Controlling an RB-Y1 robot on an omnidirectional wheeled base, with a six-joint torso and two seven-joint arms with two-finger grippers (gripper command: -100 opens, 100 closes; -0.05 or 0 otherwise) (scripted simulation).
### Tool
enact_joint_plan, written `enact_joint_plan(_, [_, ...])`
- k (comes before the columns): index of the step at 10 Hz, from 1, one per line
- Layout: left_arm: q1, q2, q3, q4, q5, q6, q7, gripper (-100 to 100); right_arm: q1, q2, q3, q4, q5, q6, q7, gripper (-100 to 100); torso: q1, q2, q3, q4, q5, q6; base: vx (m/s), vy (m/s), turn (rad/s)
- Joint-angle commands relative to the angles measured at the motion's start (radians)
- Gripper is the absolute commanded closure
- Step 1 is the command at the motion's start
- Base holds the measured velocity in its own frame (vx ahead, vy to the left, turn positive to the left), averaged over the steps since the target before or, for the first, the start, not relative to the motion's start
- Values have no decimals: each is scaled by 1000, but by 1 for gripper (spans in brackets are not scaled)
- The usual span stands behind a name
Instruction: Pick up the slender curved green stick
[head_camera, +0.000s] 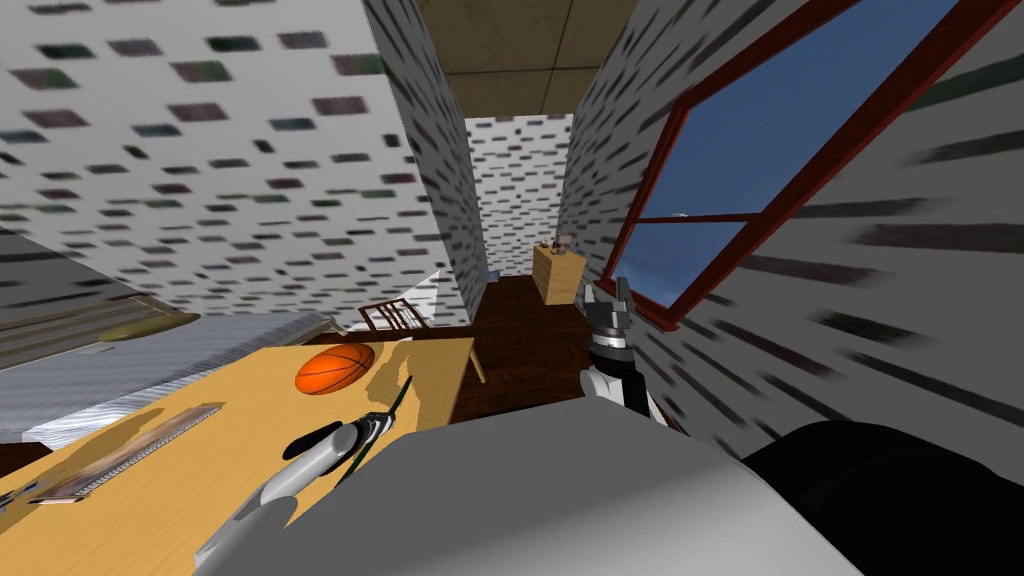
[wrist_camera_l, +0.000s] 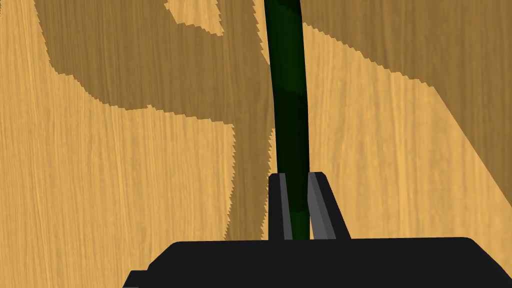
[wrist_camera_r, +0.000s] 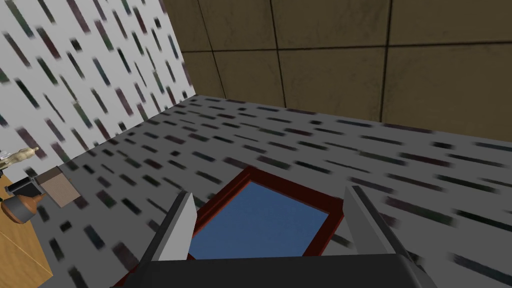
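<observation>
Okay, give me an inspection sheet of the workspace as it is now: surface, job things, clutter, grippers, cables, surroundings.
Surface: wooden table, light grain, arm shadows across it.
Job's things: green stick, slender and curved, held between the fingers; cannot tell whether it is lifted off the table.
Clutter: orange ball beyond the stick; long flat strip further left.
Grippers: left gripper shut on the stick; right gripper open, raised at my right.
Cables: nothing seen.
Surroundings: chair behind the table; wooden cabinet; red-framed window.
</observation>
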Motion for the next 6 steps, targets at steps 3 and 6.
enact_joint_plan(3, [20,52,-85,-7,16,-44,101,100,0,0,0,0,0,0,0,0,-1,0,0,1,-1,2,-44,-1,-107])
enact_joint_plan(6, [36,101,-145,-10,37,-87,182,100,0,0,0,0,0,0,0,0,0,-2,-1,0,0,0,-29,3,-61])
